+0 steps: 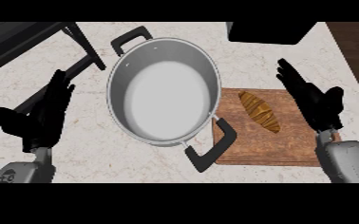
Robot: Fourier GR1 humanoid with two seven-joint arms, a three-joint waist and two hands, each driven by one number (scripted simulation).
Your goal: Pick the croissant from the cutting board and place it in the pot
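The croissant (pixel 259 111) lies flat on the wooden cutting board (pixel 280 147), in its upper middle part. Its long axis runs diagonally, from the upper left, near the pot (pixel 163 91), to the lower right. The pot stands just left of the board, and 1 black handle (pixel 214 148) overlaps the board's left edge. The right hand (pixel 313 100) hovers over the board's right edge with fingers straight and open, apart from the croissant. The left hand (pixel 48 110) is also open, left of the pot.
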